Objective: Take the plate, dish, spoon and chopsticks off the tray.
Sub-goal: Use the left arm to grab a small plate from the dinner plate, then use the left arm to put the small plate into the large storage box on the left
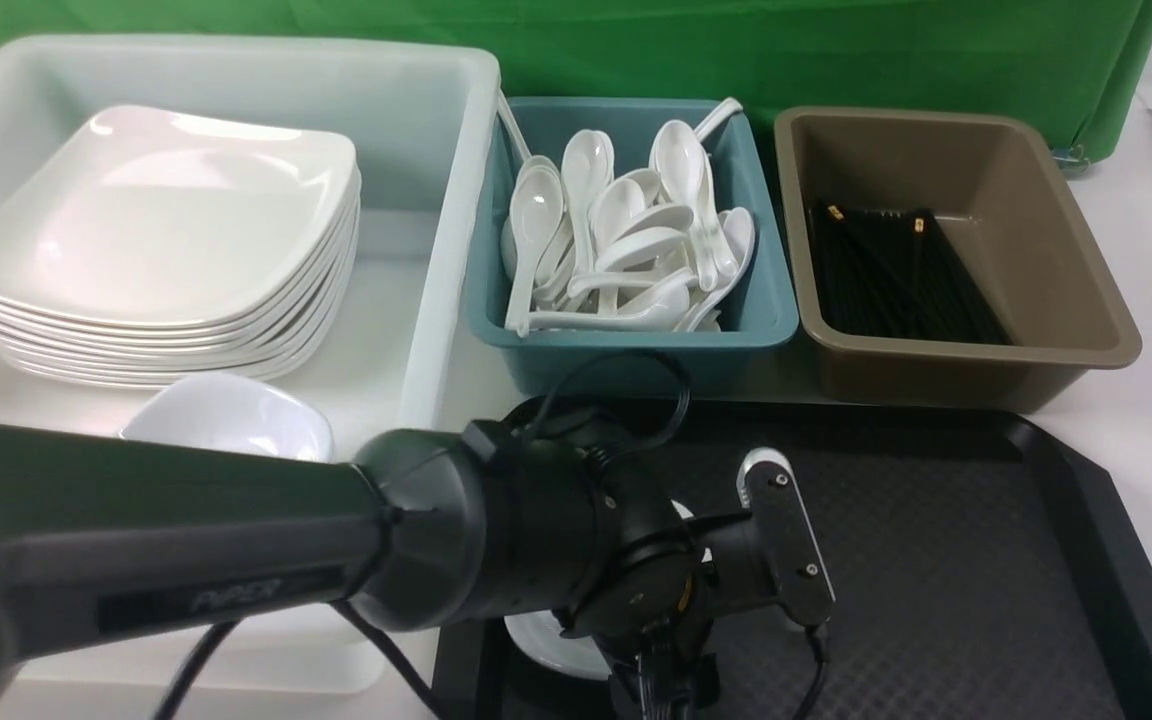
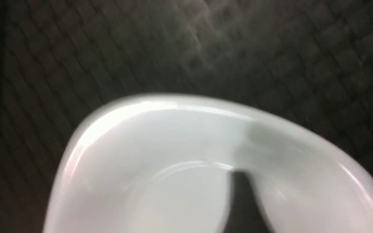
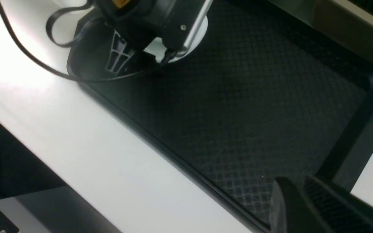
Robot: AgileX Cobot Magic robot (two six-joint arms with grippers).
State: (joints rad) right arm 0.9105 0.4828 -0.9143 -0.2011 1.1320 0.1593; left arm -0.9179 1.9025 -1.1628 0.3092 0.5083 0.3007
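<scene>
Front: my left arm [image 1: 496, 540] hangs over the tray [image 1: 936, 560]. The dish [image 1: 541, 642] sits on the tray's left part, under my wrist.
Left wrist: blurred. My left gripper shows one dark finger [image 2: 242, 200] above the dish's hollow; I cannot tell the jaw width.
Right wrist: right gripper [image 3: 298, 189] over the tray by its near edge, jaws nearly together, empty.

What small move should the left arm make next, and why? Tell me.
Probably shut the jaws on the dish at its rim. It is the only tableware seen on the tray, and one left finger reaches inside it; the other is unseen.
</scene>
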